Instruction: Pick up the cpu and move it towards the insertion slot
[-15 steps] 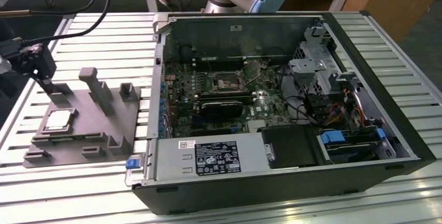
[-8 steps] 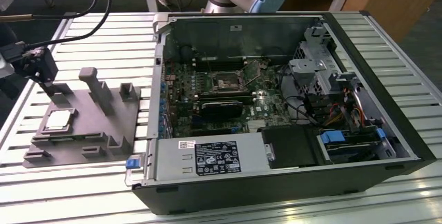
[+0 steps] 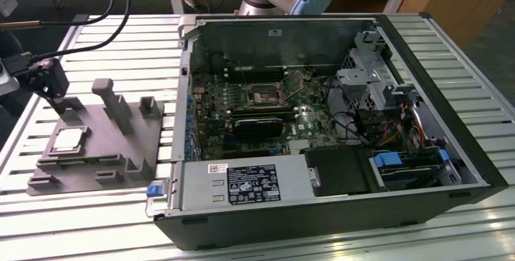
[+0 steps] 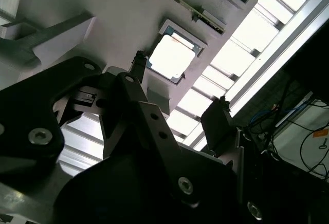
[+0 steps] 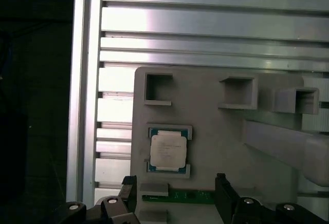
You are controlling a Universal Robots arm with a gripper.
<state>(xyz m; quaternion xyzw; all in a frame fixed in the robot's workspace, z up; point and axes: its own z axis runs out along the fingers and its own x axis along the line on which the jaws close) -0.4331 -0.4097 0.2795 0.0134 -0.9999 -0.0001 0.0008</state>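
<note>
Gripper (image 5: pixel 175 188) spread near cpu (image 5: pixel 168 152) (exterior view: insertion slot (image 3: pixel 264 96))

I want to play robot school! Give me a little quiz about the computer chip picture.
1. True or false: the cpu lies on the grey fixture, outside the computer case.
2. The gripper fingers are: A) shut on the cpu B) open, holding nothing C) shut on a cable.
3. Fill in: the insertion slot sits on the ____ inside the case.
Key: 1 true; 2 B; 3 motherboard.
</note>
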